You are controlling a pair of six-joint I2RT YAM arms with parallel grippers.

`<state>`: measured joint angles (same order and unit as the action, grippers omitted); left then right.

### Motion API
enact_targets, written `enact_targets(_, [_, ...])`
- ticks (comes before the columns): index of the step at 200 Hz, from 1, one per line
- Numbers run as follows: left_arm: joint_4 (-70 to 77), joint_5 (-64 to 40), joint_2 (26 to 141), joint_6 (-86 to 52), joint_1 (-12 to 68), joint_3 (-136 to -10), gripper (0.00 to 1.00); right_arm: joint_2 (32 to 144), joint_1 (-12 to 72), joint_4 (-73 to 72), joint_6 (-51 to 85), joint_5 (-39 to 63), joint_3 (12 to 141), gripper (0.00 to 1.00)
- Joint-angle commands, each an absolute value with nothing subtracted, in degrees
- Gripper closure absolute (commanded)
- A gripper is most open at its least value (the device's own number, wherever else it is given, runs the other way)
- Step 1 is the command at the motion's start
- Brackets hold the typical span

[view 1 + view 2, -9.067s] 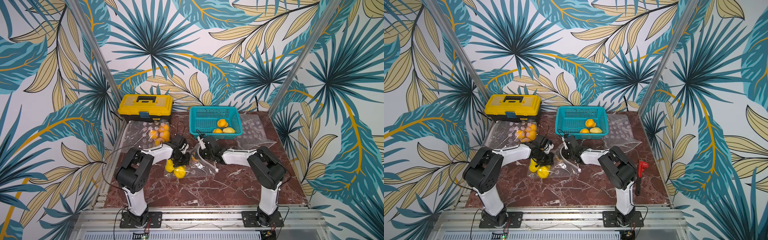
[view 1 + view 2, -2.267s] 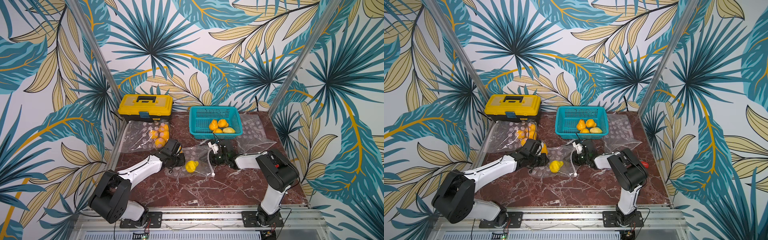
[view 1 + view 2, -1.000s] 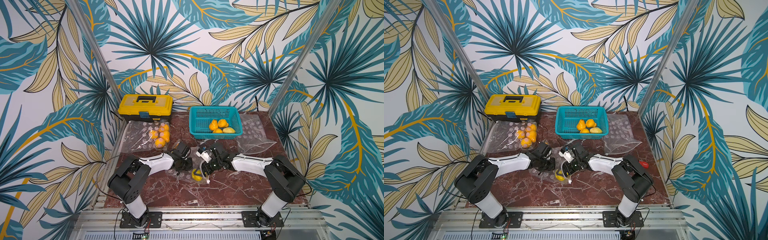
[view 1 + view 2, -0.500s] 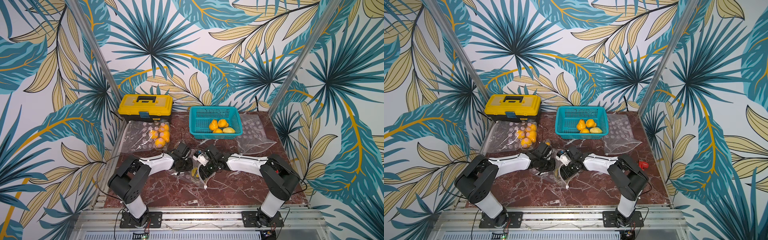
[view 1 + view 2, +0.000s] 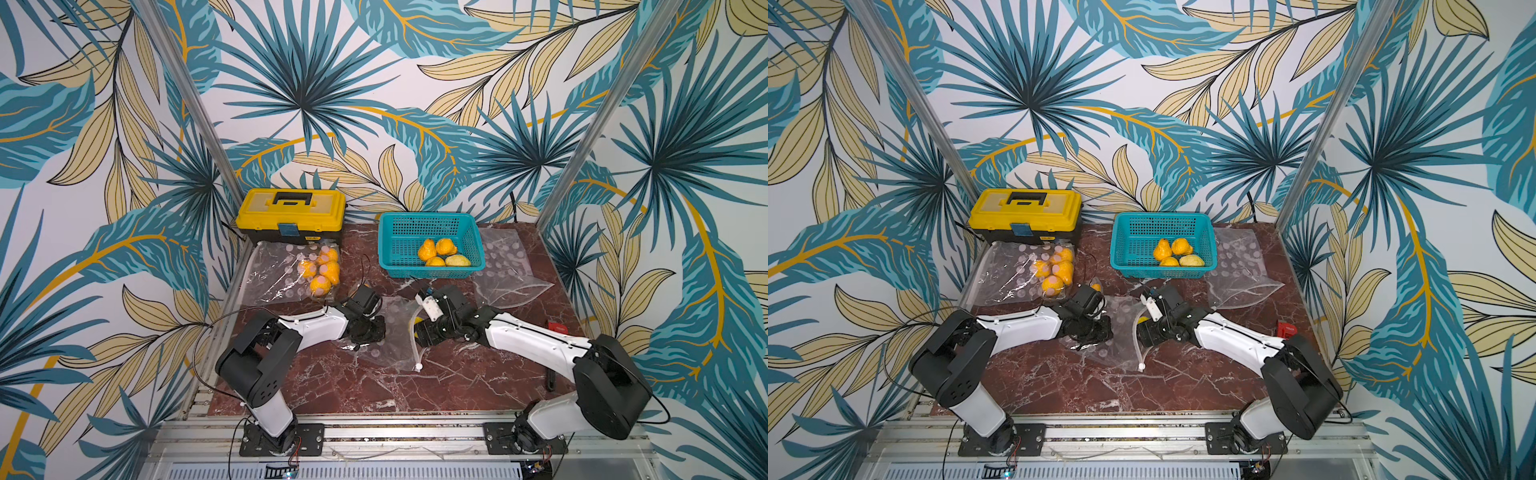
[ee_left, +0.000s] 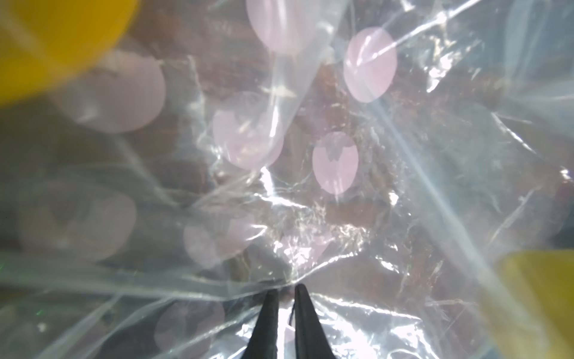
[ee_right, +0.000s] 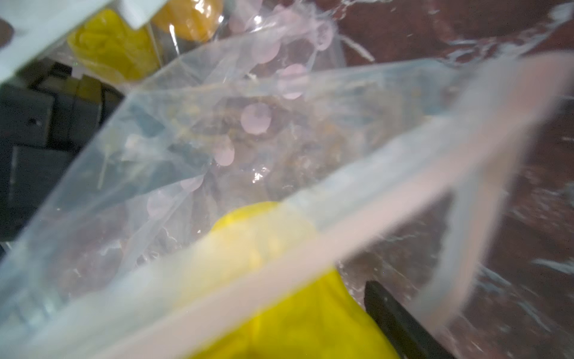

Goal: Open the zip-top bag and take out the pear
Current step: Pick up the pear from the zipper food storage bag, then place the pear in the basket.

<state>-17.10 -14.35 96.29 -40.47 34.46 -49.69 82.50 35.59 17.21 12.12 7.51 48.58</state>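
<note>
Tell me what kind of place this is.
Probably a robot test booth: left arm and right arm bolted to an aluminium rail, leaf-print panels walling in a marble-look table, staged props like the yellow toolbox.

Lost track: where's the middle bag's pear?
In the right wrist view, the pear sits in the bag's open mouth, close against the right gripper.

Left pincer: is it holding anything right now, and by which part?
The left pincer is shut on the clear bag, pinching a fold of its film.

bag [image 5: 386,332]: clear, pink-dotted, mouth open | pear [image 7: 279,295]: yellow, at mouth
</note>
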Motion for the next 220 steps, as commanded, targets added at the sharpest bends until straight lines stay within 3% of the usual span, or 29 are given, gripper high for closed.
enact_targets(1, [-18.5,-13.0,97.4,-40.0,34.5,-48.9,0.86,79.5,33.5,21.7,14.8,3.3,48.0,0.24])
enact_targets(41, [-18.5,-13.1,96.5,-40.3,34.4,-48.9,0.86,75.2,28.6,22.9,15.1,1.0,51.3,0.26])
enact_targets(70, [-20.1,-13.7,95.1,-40.2,34.5,-50.2,0.84,78.3,26.1,22.8,13.1,0.9,58.5,0.28])
enact_targets(161, [-28.7,-12.6,85.2,-39.3,33.5,-56.2,0.73,108.9,21.5,27.4,8.2,4.8,94.3,0.32])
enact_targets(220, [-34.8,-12.6,78.5,-35.7,26.1,-56.3,0.69,125.8,21.1,27.2,7.2,10.1,109.8,0.31])
